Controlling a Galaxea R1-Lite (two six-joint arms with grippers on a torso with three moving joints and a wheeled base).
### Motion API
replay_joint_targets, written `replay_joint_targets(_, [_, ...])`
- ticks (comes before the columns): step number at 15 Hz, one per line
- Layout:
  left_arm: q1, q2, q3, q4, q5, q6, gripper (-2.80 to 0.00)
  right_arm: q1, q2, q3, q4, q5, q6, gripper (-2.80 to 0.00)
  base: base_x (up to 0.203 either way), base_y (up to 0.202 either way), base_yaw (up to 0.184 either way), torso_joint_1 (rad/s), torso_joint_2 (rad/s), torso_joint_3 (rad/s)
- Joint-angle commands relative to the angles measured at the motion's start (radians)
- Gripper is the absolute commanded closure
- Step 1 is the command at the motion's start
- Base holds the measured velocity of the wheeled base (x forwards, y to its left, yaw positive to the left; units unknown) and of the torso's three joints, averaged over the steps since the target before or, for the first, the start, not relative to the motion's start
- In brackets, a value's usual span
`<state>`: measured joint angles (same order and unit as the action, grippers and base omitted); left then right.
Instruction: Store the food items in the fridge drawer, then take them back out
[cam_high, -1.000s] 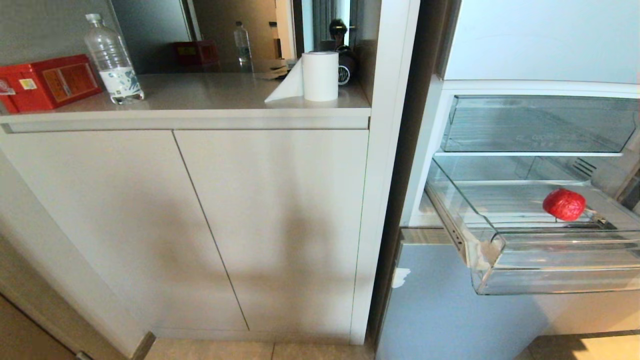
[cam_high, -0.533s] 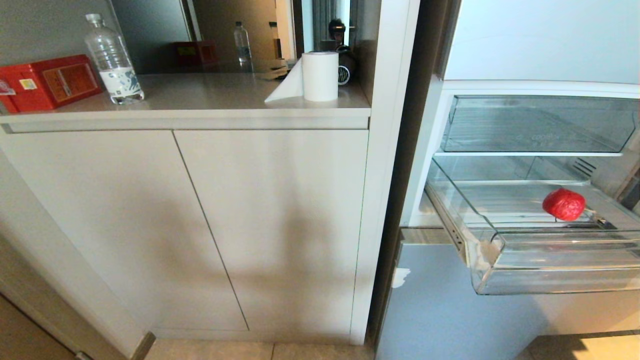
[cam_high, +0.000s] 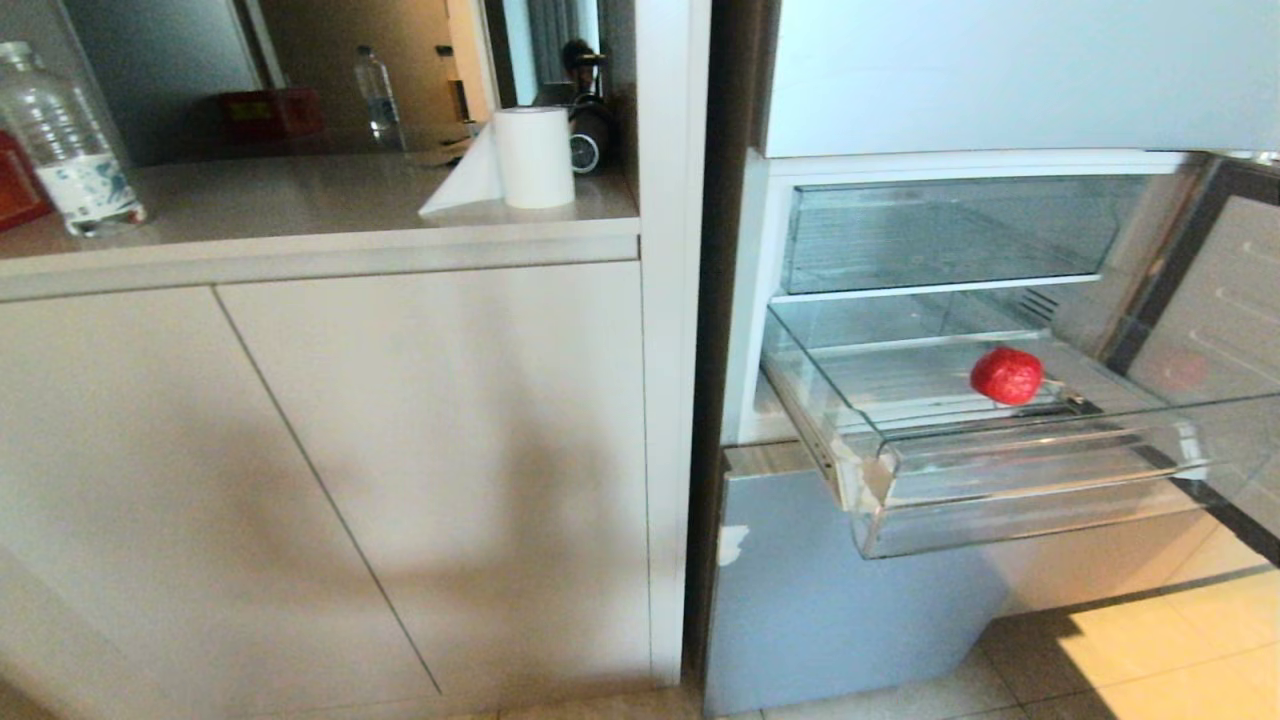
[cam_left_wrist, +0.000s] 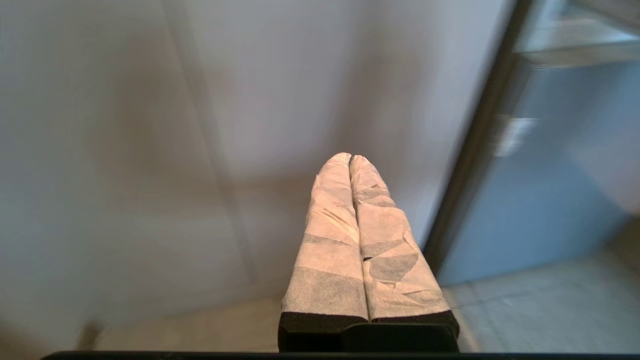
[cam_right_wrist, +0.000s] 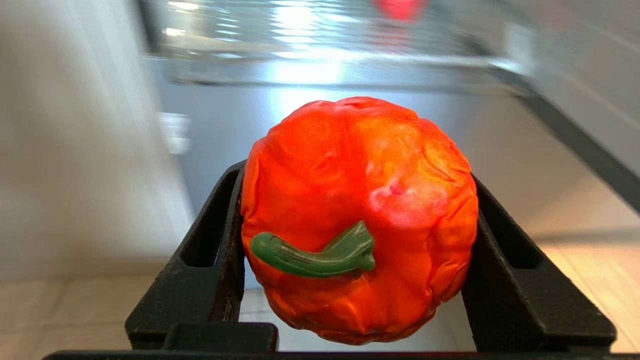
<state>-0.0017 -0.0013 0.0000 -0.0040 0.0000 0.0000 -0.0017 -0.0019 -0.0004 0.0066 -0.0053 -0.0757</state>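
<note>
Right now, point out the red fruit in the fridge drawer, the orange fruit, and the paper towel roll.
red fruit (cam_high: 1006, 376), head view, middle of its skin.
orange fruit (cam_right_wrist: 350, 165), right wrist view, upper front surface.
paper towel roll (cam_high: 535, 160), head view, side of the roll.

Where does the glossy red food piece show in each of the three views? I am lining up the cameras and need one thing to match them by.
Head view: the red piece lies on the ribbed floor of the pulled-out fridge drawer, right of middle.
Left wrist view: not in it.
Right wrist view: a blurred red spot at the top edge, beyond the orange-red piece in the right gripper.
Shared landmark: the drawer's clear front lip.
</note>
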Motion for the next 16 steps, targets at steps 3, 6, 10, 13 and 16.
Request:
replay_joint_targets(3, [0.000, 0.001, 0.002, -0.001, 0.000, 0.000, 0.00, 0.000, 0.002, 0.000, 0.003, 0.001, 0.004, 0.00, 0.000, 0.008, -0.175, 0.006, 0.00, -0.001])
replay_joint_targets(6, [0.000, 0.001, 0.002, -0.001, 0.000, 0.000, 0.00, 0.000, 0.002, 0.000, 0.003, 0.001, -0.003, 0.00, -0.001, 0.009, -0.179, 0.002, 0.00, 0.003])
replay_joint_targets(10, [0.000, 0.001, 0.002, -0.001, 0.000, 0.000, 0.00, 0.000, 0.002, 0.000, 0.003, 0.003, 0.000, 0.00, 0.000, 0.007, -0.170, 0.002, 0.00, 0.003])
replay_joint_targets(13, [0.000, 0.001, 0.002, -0.001, 0.000, 0.000, 0.00, -0.001, 0.036, -0.006, -0.003, 0.004, -0.010, 0.00, -0.001, 0.002, -0.056, 0.004, 0.00, -0.001])
replay_joint_targets(16, [0.000, 0.001, 0.002, -0.001, 0.000, 0.001, 0.00, -0.021, 0.221, -0.119, -0.009, -0.063, 0.045, 0.00, 0.000, 0.000, 0.000, 0.000, 0.00, 0.000])
